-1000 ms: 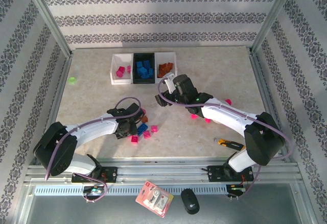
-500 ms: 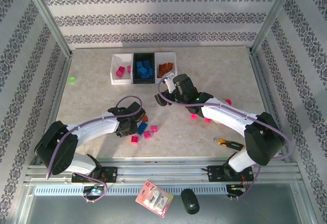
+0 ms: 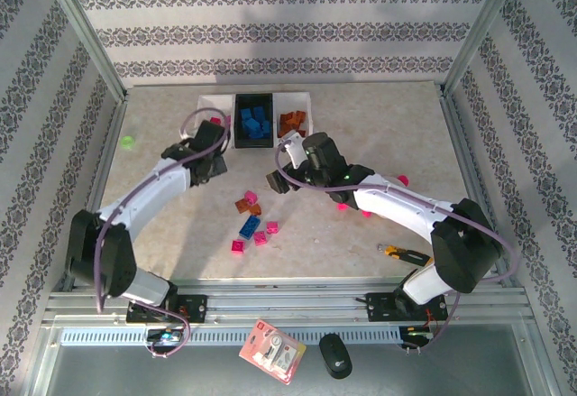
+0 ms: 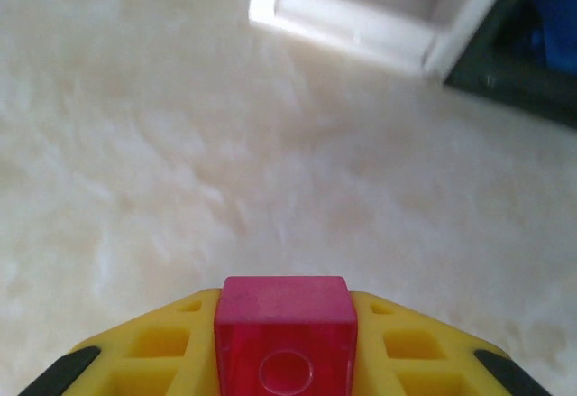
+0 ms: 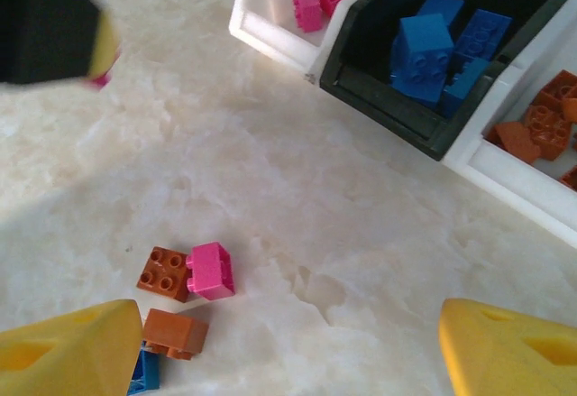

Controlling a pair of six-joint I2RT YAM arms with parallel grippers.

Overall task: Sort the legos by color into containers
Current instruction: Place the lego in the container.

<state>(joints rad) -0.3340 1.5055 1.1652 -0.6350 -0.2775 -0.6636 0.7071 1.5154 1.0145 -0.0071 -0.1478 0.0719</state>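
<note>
Partly sorted: the joined white-and-black plastic bins [image 3: 254, 144], upper centre, hold pink, blue and brown bricks. The left gripper [image 4: 285, 346], clamped on a small magenta studded brick [image 4: 285, 310], hangs beside the pink bin; the right gripper [image 5: 288, 351], jaws apart, hovers above loose bricks [image 3: 251, 225] left mid-frame

A pale marbled table [image 3: 388, 125] is enclosed on the left, right and far sides by walls [image 3: 288, 26] papered in grey damask stripes, with aluminium posts [image 3: 86, 31] at the far corners and a metal rail [image 3: 297, 299] along its near edge.
</note>
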